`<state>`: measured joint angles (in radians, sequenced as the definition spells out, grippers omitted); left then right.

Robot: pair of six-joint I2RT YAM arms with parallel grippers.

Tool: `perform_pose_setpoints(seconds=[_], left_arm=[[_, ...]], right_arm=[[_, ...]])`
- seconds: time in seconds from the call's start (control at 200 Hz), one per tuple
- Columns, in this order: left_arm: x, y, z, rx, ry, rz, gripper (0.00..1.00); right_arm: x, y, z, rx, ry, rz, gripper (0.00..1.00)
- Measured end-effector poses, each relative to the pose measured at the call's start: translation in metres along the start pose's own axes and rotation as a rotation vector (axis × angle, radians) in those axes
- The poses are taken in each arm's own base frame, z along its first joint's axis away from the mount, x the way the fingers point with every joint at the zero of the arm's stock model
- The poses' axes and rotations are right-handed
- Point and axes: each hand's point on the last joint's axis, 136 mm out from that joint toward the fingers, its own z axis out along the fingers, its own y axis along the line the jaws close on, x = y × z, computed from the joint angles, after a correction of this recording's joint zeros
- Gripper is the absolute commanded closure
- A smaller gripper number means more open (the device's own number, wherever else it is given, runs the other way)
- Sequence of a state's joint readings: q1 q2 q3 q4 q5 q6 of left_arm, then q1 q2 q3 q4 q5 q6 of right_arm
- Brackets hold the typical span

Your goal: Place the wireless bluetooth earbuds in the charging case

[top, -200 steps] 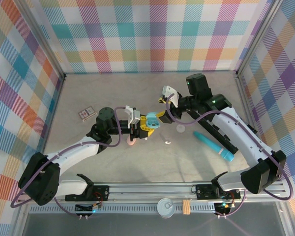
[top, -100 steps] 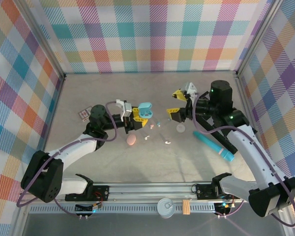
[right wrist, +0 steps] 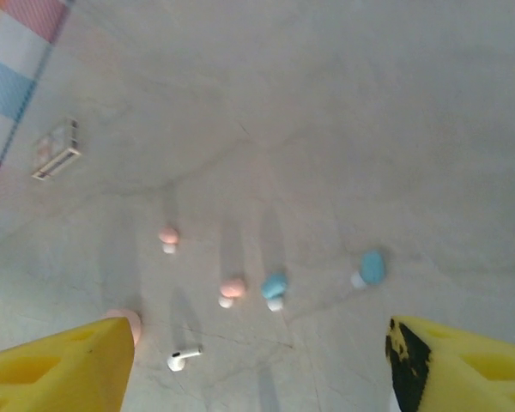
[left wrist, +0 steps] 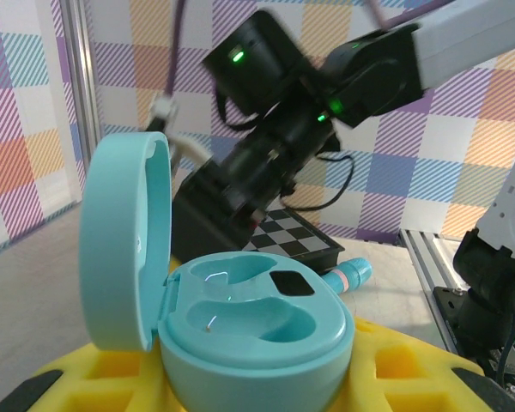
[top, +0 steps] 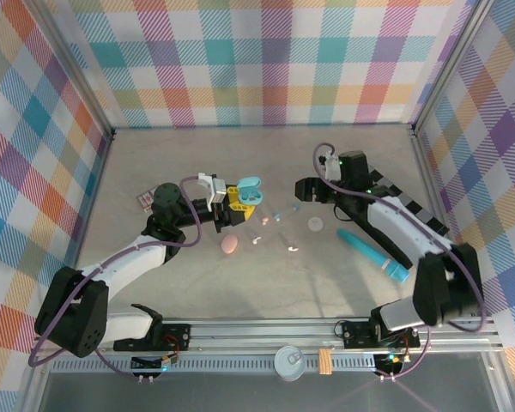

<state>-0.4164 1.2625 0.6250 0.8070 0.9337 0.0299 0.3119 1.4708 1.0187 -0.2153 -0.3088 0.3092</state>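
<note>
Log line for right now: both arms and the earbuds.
left gripper: shut on open teal case, wells empty | right gripper: open, over earbuds | earbuds: six loose on table

The charging case (left wrist: 249, 322) is teal plastic, smooth and glossy, with highlights on the lid and in the inner recesses. The earbuds (right wrist: 275, 286) are pink, teal and white plastic, smooth, with a slight sheen. The right end effector (right wrist: 257, 365) has fingers (right wrist: 60, 369) of yellow plastic with a matt finish. The surface (right wrist: 326, 129) is pale grey, matt and faintly mottled, with fine hairline creases. The enclosure walls (top: 266, 60) are plaid-printed, matt and cloth-like. The frame rail (top: 266, 330) is bare metal with a satin finish. The arm links (top: 124, 264) are white plastic shells with a light gloss.
</note>
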Motion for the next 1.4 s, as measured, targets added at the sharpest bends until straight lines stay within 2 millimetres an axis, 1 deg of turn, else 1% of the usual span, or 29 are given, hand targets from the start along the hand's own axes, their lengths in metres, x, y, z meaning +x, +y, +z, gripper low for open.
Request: perform_pose_setpoints(seconds=[0.115, 0.255, 0.355, 0.58, 0.825, 1.015, 1.115, 1.245, 1.4], left_arm=[[-0.004, -0.002, -0.001, 0.001, -0.006, 0.008, 0.68], [-0.005, -0.004, -0.002, 0.008, -0.009, 0.009, 0.68], [-0.005, -0.004, -0.001, 0.010, -0.009, 0.006, 0.68], [-0.007, -0.005, -0.002, 0.009, -0.013, 0.010, 0.68], [-0.008, -0.006, -0.003, 0.008, -0.010, 0.009, 0.68], [-0.008, -0.007, -0.004, 0.008, -0.005, 0.008, 0.68], [-0.006, -0.007, -0.004, 0.008, 0.000, 0.005, 0.68], [-0.005, -0.006, -0.004, 0.007, 0.004, 0.000, 0.68], [-0.005, -0.006, -0.004, 0.007, 0.004, 0.000, 0.68]], right_arm=[[0.006, -0.023, 0.027, 0.012, 0.091, 0.117, 0.33], [0.006, -0.038, 0.056, 0.002, 0.166, 0.202, 0.41], [0.010, -0.045, 0.072, 0.001, 0.206, 0.242, 0.45], [0.023, -0.055, 0.097, -0.013, 0.273, 0.303, 0.48], [0.039, -0.058, 0.109, -0.041, 0.332, 0.341, 0.50], [0.045, -0.061, 0.115, -0.046, 0.361, 0.354, 0.51], [0.045, -0.060, 0.117, -0.054, 0.365, 0.351, 0.51], [0.043, -0.057, 0.117, -0.068, 0.365, 0.343, 0.54], [0.044, -0.053, 0.116, -0.095, 0.372, 0.338, 0.54]])
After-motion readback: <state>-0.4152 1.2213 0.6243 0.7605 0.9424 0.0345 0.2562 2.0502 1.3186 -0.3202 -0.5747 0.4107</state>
